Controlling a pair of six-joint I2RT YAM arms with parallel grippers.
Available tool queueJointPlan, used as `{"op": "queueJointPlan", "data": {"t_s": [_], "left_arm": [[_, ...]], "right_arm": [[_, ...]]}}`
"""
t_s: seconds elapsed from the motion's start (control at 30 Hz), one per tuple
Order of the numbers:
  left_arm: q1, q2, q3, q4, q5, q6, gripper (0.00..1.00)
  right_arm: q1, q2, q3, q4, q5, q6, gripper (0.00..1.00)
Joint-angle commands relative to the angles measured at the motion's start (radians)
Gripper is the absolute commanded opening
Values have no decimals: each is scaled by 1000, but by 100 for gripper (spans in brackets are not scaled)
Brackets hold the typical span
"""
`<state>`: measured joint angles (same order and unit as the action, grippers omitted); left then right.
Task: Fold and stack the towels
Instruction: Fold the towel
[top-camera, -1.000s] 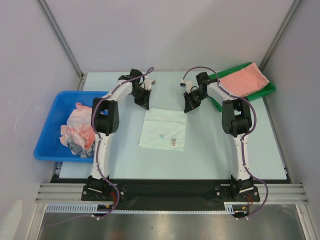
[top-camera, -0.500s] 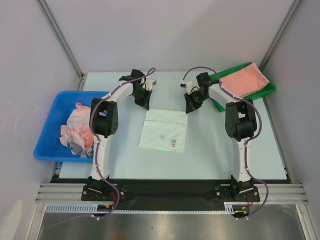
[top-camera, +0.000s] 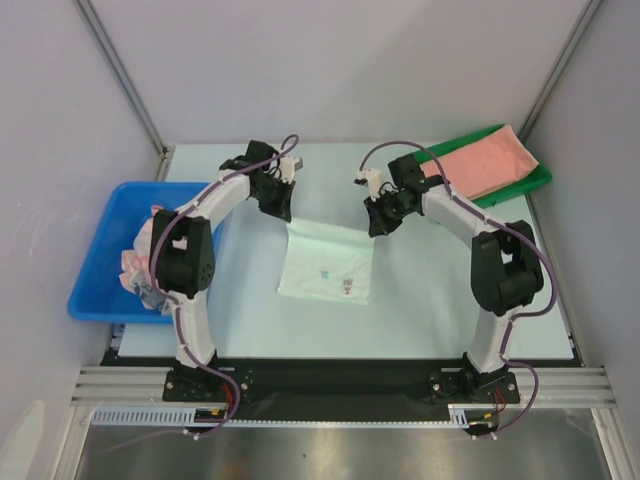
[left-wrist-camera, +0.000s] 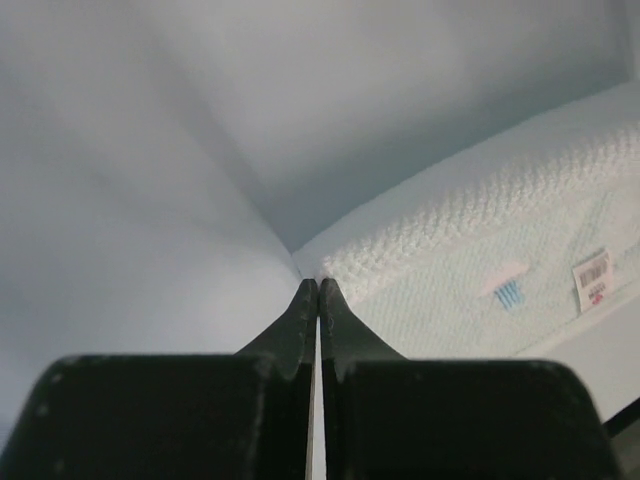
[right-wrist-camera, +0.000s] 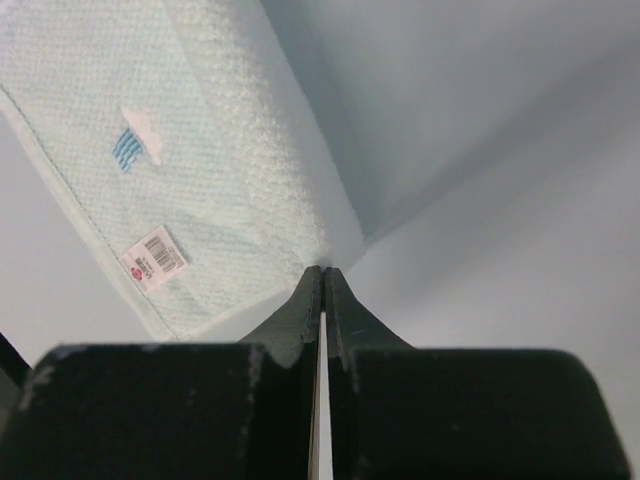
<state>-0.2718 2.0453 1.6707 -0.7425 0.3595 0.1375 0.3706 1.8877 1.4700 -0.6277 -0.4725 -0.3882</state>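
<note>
Now | left gripper (left-wrist-camera: 318, 287) pinched shut on far-left corner of the pale mint towel (top-camera: 325, 265) | right gripper (right-wrist-camera: 322, 272) pinched shut on its far-right corner | towel's near part lies on the table (top-camera: 430, 290) between both arms | pink towel (top-camera: 485, 160) on green tray (top-camera: 537, 181) | crumpled towels (top-camera: 148, 262) in blue bin (top-camera: 98, 262)

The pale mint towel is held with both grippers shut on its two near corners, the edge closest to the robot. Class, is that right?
Not quite. The top external view shows the left gripper and right gripper shut on the pale mint towel at its two far corners, not the near ones.
</note>
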Motion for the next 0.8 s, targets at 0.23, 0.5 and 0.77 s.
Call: {"op": "queueJointPlan", "data": {"t_s": [0.23,0.5,0.77], "left_arm": [[3,-315,-302,115,61,-79,0],[-12,-473,-519,157,61,-131,1],[-18,-576,-680,166,79,-214,0]], "right_arm": [[79,-249,-235,123,86,124,0],[165,-331,-341,134,121,225,0],[220,-392,-467,190,135,314,0]]}}
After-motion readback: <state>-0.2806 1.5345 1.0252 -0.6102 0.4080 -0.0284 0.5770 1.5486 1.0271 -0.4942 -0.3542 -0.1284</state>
